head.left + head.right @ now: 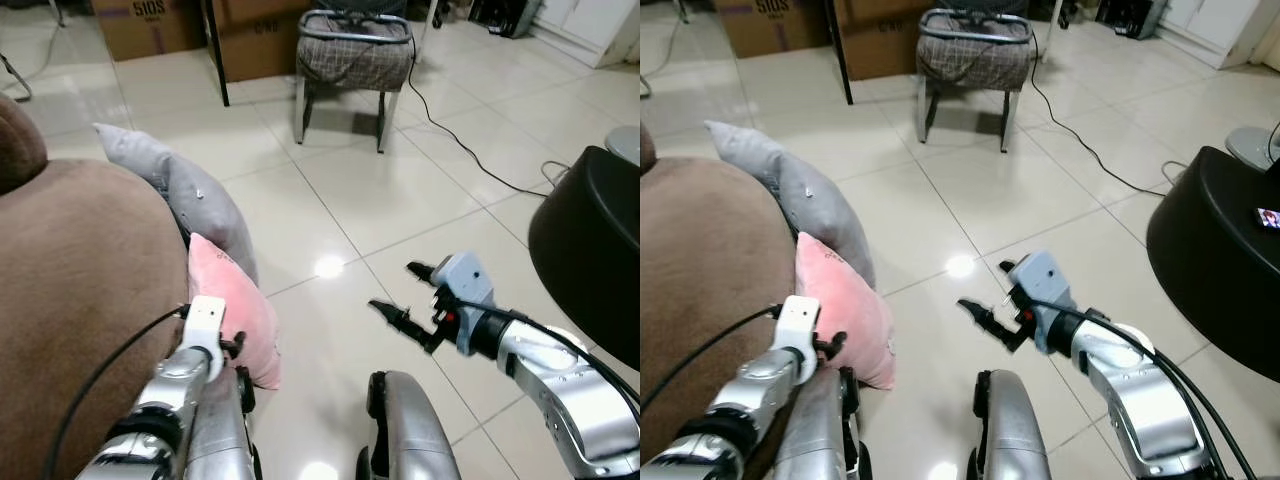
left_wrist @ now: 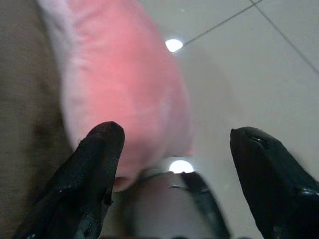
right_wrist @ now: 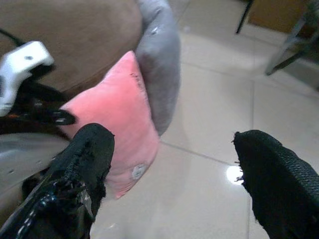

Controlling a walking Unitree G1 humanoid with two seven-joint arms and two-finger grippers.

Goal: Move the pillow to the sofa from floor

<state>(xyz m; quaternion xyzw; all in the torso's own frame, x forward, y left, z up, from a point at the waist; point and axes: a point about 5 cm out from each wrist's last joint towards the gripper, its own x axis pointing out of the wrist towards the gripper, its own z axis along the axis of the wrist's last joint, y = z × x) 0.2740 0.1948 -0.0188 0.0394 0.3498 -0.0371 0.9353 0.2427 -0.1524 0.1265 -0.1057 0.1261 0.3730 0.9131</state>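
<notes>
With fingers spread, the left gripper hovers just short of the soft pink square pillow, which leans against the brown fabric sofa; the wide-open right gripper must likely close in to help grasp.

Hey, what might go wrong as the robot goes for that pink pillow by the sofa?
1. The pink pillow leans on its edge against the sofa. A push from the open left tool, which is close beside it, could topple it flat.
2. The grey pillow rests right behind it, so a wide grasp might catch both.
3. The open right tool hovers over bare tiles, apart from the pillow, so a one-sided grip may let the soft pillow sag or slip.
</notes>
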